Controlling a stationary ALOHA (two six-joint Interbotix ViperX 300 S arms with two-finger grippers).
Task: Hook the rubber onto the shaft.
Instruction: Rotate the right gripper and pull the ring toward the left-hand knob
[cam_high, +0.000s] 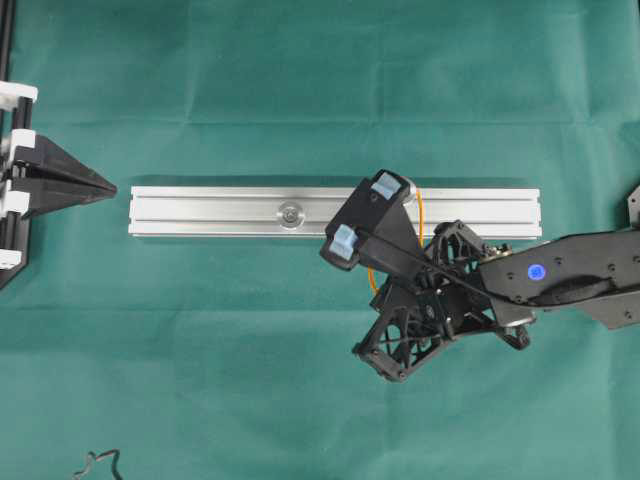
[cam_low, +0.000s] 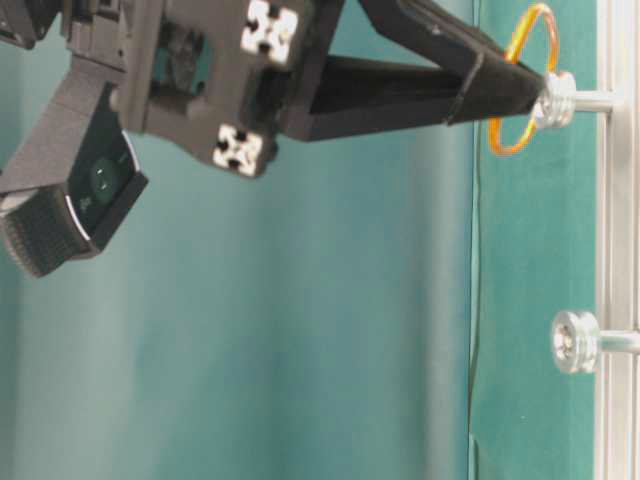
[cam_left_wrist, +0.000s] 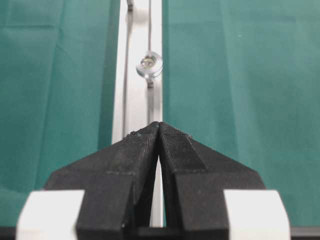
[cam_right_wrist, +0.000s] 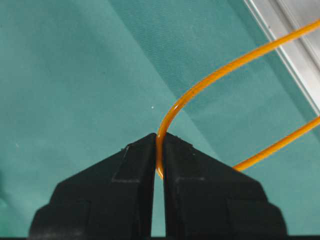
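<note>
Green cloth-covered desk (cam_high: 300, 80) carries the silver aluminium rail (cam_high: 220, 211) lying left-to-right across the middle, with one round-headed shaft (cam_high: 290, 212) standing up near its centre. In the table-level view a second shaft (cam_low: 560, 98) further along the rail is visible, with the right tool tip next to it. Right tool (cam_right_wrist: 159, 145) is over the right part of the rail, jaws pinched tight on the orange rubber band (cam_right_wrist: 225, 67); the loop spreads from the tips toward the rail and sits around or just at that second shaft, can't tell which. Left tool (cam_left_wrist: 159, 125) sits at the rail's left end, apart from it, jaws closed, empty. Black cord scrap (cam_high: 98, 465) at bottom-left edge.
</note>
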